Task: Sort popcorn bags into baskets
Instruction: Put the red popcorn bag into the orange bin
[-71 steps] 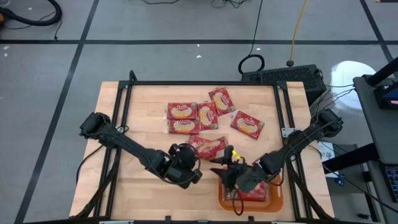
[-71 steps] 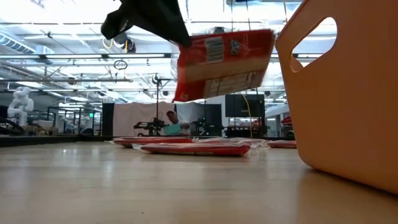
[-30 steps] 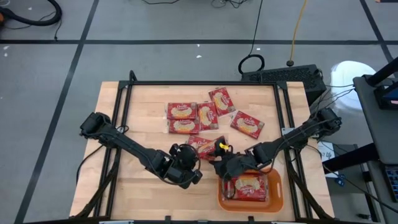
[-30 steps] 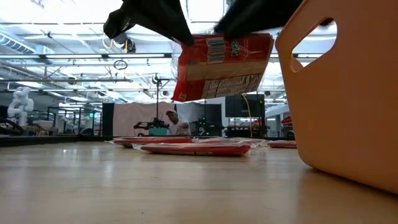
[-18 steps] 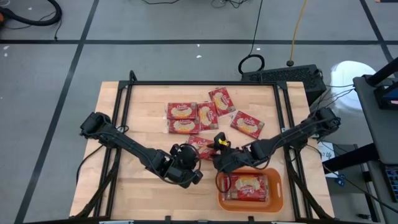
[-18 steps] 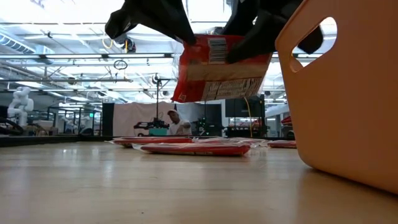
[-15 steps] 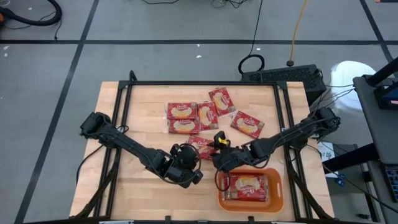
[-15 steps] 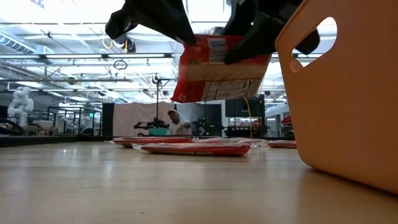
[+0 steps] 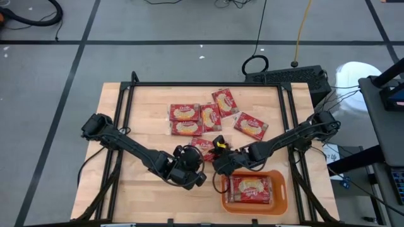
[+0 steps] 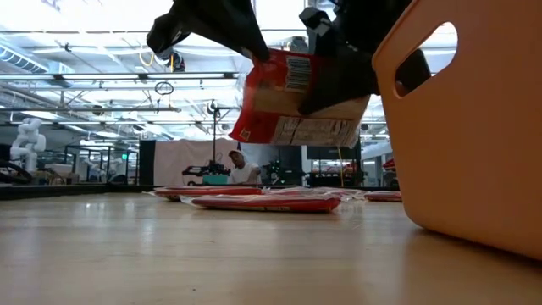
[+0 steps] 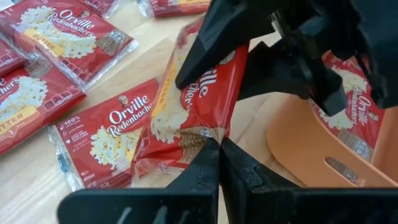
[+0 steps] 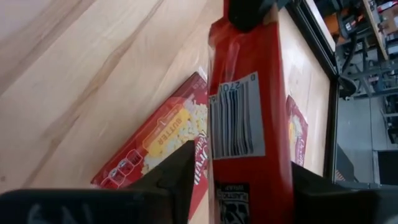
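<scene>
My left gripper (image 11: pixel 217 148) is shut on a red popcorn bag (image 11: pixel 193 106) with a cream label, held in the air left of the orange basket (image 9: pixel 281 203). In the low view this bag (image 10: pixel 296 97) hangs tilted under the left gripper (image 10: pixel 258 49). My right gripper (image 12: pixel 245 180) is open, with a finger on either side of the same bag (image 12: pixel 249 118); whether they touch it I cannot tell. At least two bags lie in the basket. Several more bags (image 9: pixel 186 128) lie flat on the table's far half. My left gripper pinches the held bag's sealed end edge (image 11: pixel 208 134) between its two fingertips, which are closed together. The fingers come from the table's near-left side. The bag is lifted clear of the table and, in the low view, hangs tilted below the fingers.
The basket wall (image 10: pixel 474 127) stands close on the right in the low view, near the table's near-right corner. One bag (image 11: pixel 102 134) lies on the wood just under the held one. Black frame rails (image 9: pixel 293 120) run along the table's sides. Bare wood lies at near left.
My right gripper has moved from over the basket toward the table's left and far side, up to the held bag, and its fingers now stand on either side of it. The bag has tipped slightly. My left gripper has kept still, shut on the bag.
</scene>
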Controlling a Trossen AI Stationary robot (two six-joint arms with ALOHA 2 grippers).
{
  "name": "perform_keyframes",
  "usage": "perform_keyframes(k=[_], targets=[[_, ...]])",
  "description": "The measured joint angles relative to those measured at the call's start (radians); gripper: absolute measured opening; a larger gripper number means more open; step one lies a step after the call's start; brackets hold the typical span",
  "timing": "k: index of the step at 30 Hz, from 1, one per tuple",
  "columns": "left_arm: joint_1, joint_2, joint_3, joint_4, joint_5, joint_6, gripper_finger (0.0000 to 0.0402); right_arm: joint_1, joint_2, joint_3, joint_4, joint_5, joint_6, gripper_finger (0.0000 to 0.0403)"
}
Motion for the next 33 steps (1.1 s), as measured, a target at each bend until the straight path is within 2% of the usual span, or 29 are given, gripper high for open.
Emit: perform_keyframes(k=[11, 18, 21, 29, 33], targets=[[0.006, -0.001, 0.000, 0.000, -0.003, 0.011, 0.0022, 0.000, -0.003, 0.000, 0.025, 0.003, -0.003, 0.0038], [0.006, -0.001, 0.000, 0.072, -0.007, 0.112, 0.0028, 0.001, -0.009, 0.000, 0.026, 0.003, -0.004, 0.0029], [0.006, -0.001, 0.000, 0.119, -0.015, 0.147, 0.0055, 0.006, -0.023, 0.000, 0.022, 0.003, 0.000, 0.0033], [0.005, -0.002, 0.000, 0.214, -0.030, 0.189, 0.0158, 0.031, -0.070, 0.000, -0.012, 0.006, 0.026, 0.0029], [-0.002, -0.002, 0.000, 0.274, -0.032, 0.228, 0.0191, 0.046, -0.093, 0.000, -0.051, 0.006, 0.059, 0.0030]])
